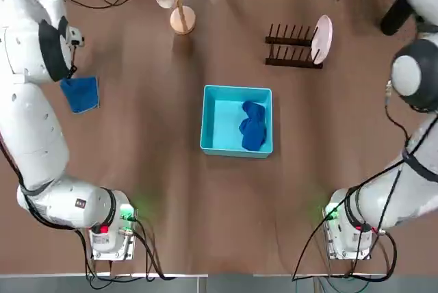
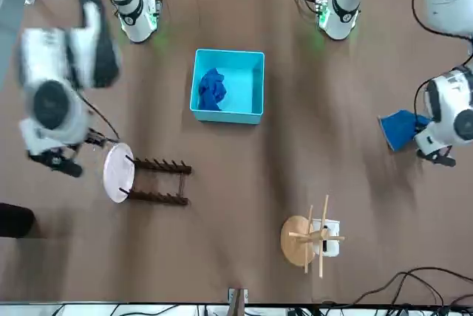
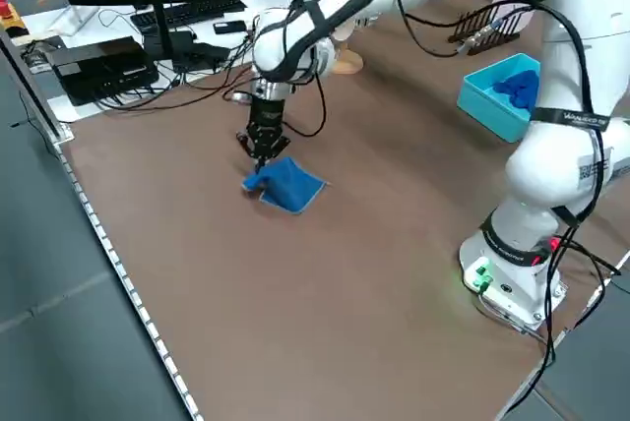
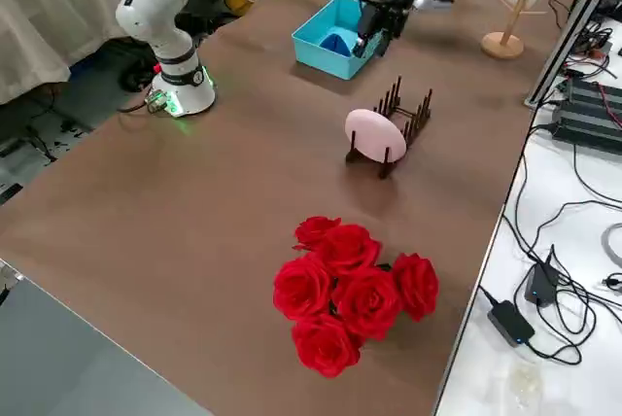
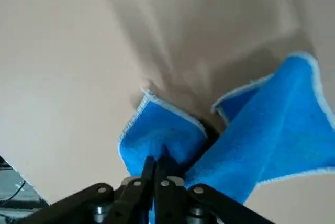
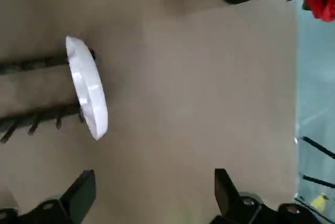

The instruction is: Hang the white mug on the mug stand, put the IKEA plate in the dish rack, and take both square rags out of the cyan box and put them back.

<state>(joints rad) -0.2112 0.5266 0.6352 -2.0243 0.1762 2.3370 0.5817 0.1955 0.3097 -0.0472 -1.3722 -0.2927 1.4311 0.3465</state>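
Blue rag [image 5: 277, 135] in the left end effector's [image 5: 158, 169] closed grip, left of the cyan box [image 1: 211, 118]! Another rag [image 1: 253, 127] lies inside the box; the right end effector [image 6: 155, 195], open, is above the tabletop [image 1: 171, 204], right of the racked plate [image 1: 321, 40].

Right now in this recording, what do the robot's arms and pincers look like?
Both arms are white with dark joint bands and rounded housings; black cables run along them, and green lights glow at the bases. The left pincer and right pincer are black, each with two blocky fingers.

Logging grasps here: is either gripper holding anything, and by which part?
The left gripper pinches a rag near one corner; the right gripper holds nothing.
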